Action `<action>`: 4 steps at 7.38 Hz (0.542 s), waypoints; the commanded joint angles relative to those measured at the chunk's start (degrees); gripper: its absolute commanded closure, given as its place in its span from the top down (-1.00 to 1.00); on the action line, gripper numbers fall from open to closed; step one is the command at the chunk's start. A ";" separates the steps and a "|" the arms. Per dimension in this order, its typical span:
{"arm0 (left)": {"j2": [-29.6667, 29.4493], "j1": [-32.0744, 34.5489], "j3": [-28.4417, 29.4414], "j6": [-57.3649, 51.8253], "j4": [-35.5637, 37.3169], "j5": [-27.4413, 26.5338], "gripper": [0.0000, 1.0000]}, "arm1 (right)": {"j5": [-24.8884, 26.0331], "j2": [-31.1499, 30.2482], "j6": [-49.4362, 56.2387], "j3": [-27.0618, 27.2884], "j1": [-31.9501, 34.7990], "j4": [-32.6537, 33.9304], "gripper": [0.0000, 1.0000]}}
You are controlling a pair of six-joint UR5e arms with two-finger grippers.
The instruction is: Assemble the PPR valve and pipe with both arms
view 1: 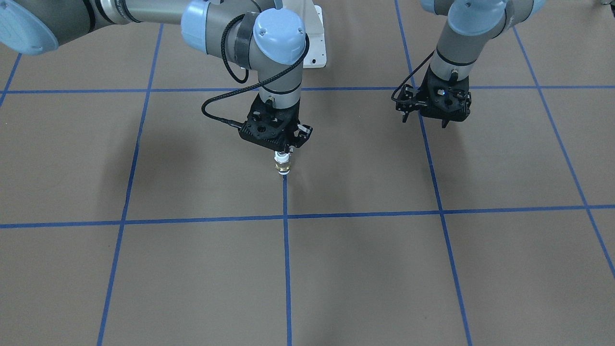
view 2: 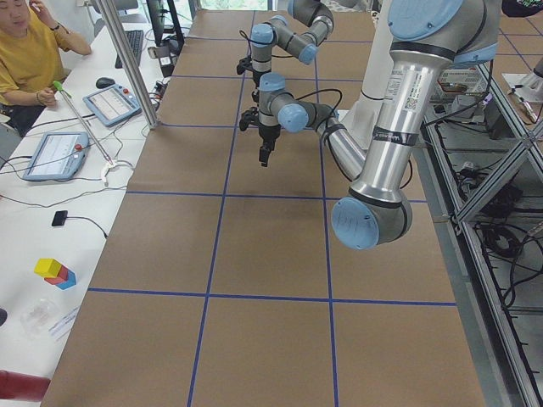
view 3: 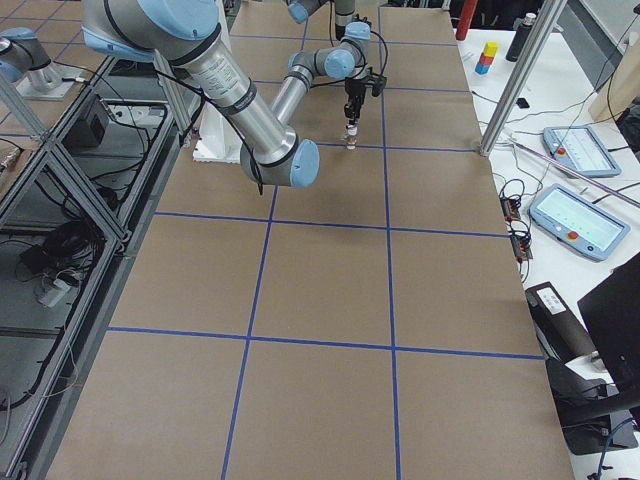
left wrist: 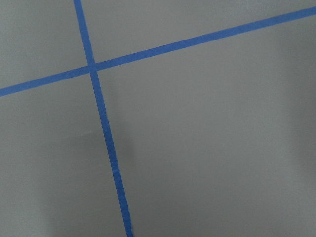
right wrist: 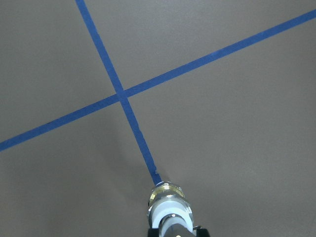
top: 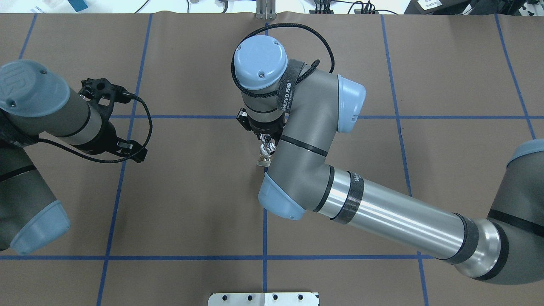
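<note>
The right tool [view 1: 284,150] points straight down and has its fingers around the top of the PPR valve [view 1: 282,164]. The valve stands upright under it, with a white end on top, a gold-colored middle and a white end at the bottom. Its bottom end is right over a blue tape line [view 1: 287,250] on the brown counter [view 1: 192,269], near the middle. I cannot tell if it touches the counter. From above, a shiny silver bit shows just under the tool, but I cannot tell if it is the pipe. The left tool [view 1: 425,121] hangs well apart from the valve, above the counter. Its 2 fingers are spread wide and hold nothing.
</note>
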State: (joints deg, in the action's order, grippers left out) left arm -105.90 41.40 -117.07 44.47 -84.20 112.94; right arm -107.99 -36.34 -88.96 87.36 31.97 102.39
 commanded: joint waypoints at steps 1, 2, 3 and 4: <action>0.00 0.00 0.00 0.00 0.00 0.00 1.00 | 0.24 0.04 0.01 0.00 -0.07 0.09 0.30; 0.00 0.00 0.00 0.00 0.00 0.00 1.00 | 0.24 0.12 0.02 0.09 -0.07 0.09 0.45; 0.00 0.00 0.00 0.00 0.00 0.00 1.00 | 1.02 0.21 0.54 0.44 -0.07 0.09 0.99; 0.00 0.00 -0.09 0.00 0.00 0.00 1.00 | 1.81 0.13 1.06 2.27 0.80 0.17 0.99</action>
State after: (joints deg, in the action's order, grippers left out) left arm -105.91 41.40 -117.09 44.47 -84.20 112.94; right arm -107.04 -36.20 -88.47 88.10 32.11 102.50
